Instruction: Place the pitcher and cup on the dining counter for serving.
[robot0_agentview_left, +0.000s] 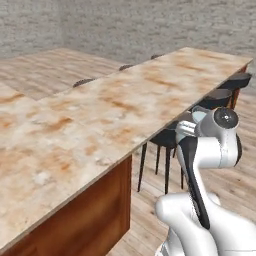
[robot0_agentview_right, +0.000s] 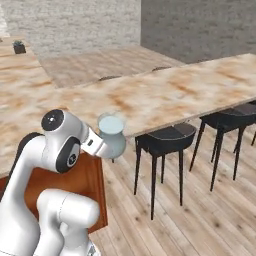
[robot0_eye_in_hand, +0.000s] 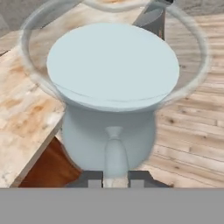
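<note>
My gripper (robot0_eye_in_hand: 114, 177) is shut on the pitcher (robot0_eye_in_hand: 113, 70), a pale blue-grey glassy vessel with a round belly and a wide flared rim. Its thin handle sits between the two dark fingertips (robot0_eye_in_hand: 90, 178). In the right base view the pitcher (robot0_agentview_right: 112, 131) hangs upright at the end of my arm, just off the near edge of the dining counter (robot0_agentview_right: 175, 95), at about slab height. The beige-and-rust dining counter (robot0_agentview_left: 100, 110) stretches away to the upper right, and its corner (robot0_eye_in_hand: 26, 113) lies left of the pitcher. The cup is out of view.
Black round stools (robot0_agentview_right: 165, 137) stand along the counter's near side, with more of these stools (robot0_agentview_left: 220, 95) further down. Wood plank floor (robot0_eye_in_hand: 188, 131) lies under the pitcher. The counter has a brown wood side (robot0_agentview_left: 85, 220). A small dark object (robot0_agentview_right: 19, 46) sits on a far counter.
</note>
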